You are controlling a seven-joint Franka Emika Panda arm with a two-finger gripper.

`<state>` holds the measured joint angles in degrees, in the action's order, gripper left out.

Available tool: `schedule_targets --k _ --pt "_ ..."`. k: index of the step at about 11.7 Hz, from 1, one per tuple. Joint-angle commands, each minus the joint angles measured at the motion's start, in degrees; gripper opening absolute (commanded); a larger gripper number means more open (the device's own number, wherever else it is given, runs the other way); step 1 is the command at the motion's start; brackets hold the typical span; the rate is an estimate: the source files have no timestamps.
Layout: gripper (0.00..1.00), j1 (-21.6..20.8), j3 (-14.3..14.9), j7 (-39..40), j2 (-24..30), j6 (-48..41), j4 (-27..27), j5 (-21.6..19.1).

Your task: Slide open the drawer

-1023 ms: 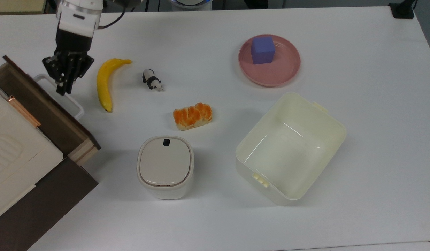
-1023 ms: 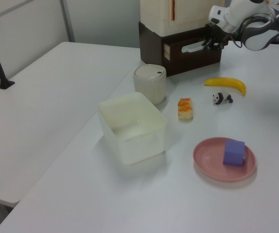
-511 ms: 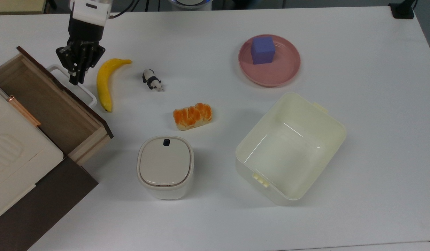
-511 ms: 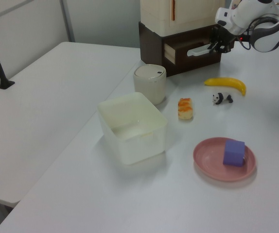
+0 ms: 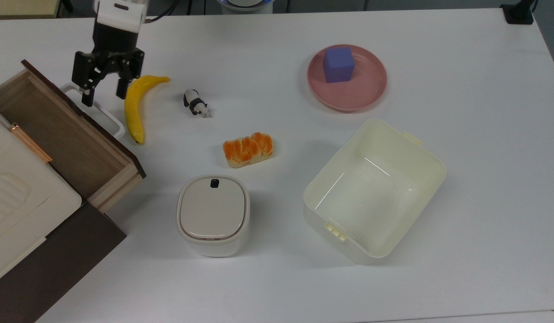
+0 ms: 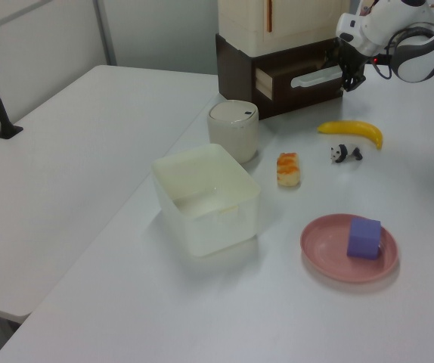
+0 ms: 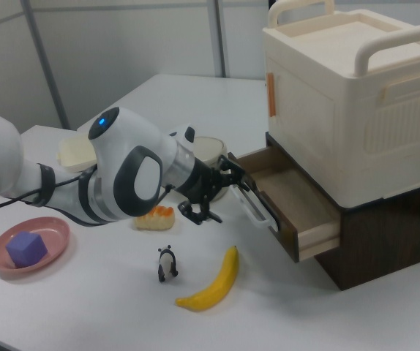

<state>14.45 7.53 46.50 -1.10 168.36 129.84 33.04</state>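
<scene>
The wooden drawer with the dark brown front and light wood inside (image 5: pixel 66 130) is seen pulled well out of the dark brown cabinet (image 5: pixel 57 264) at the left edge of the white table (image 5: pixel 483 134) in the top view, its bare light floor exposed. A large cream plastic box with handles (image 7: pixel 349 95) is carried on top of the cabinet. The white loop-shaped bar handle (image 5: pixel 107 117) is fixed to the drawer front and points towards the table's middle.

The black two-finger gripper (image 5: pixel 103 92) is held over the far end of the handle in the top view, with its fingers (image 5: pixel 85 95) spread wide and nothing held between them; one finger stands above the handle's end, the other just beside the yellow banana (image 5: pixel 135 107).

Near the banana, a small black-and-white panda figure (image 5: pixel 195 103) and an orange-topped bread piece (image 5: pixel 248 149) are laid out towards the table's middle. A white lidded container (image 5: pixel 213 214) stands near the drawer's corner. A cream plastic bin (image 5: pixel 374 190) is placed apart, and a pink plate (image 5: pixel 371 85) bearing a purple cube (image 5: pixel 338 64) lies towards the table's far edge.
</scene>
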Motion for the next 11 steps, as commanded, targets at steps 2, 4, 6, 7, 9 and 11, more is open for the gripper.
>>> schedule_targets --k 2,4,6,7,9,11 --pt "1.00 -13.7 0.2 -24.1 2.4 -24.5 -5.6 0.9" --pt "1.00 -20.0 0.2 -31.5 2.2 -37.0 -10.4 -8.2" --pt "1.00 -21.0 0.3 -31.8 2.2 -49.5 -16.6 -21.0" --pt "1.00 -20.9 0.3 -31.9 2.2 -56.1 -20.3 -25.7" --pt "1.00 -20.4 0.8 -37.7 2.6 -62.9 -24.6 -30.8" --pt "1.00 -20.6 0.8 -49.2 2.6 -63.4 -26.6 -30.1"
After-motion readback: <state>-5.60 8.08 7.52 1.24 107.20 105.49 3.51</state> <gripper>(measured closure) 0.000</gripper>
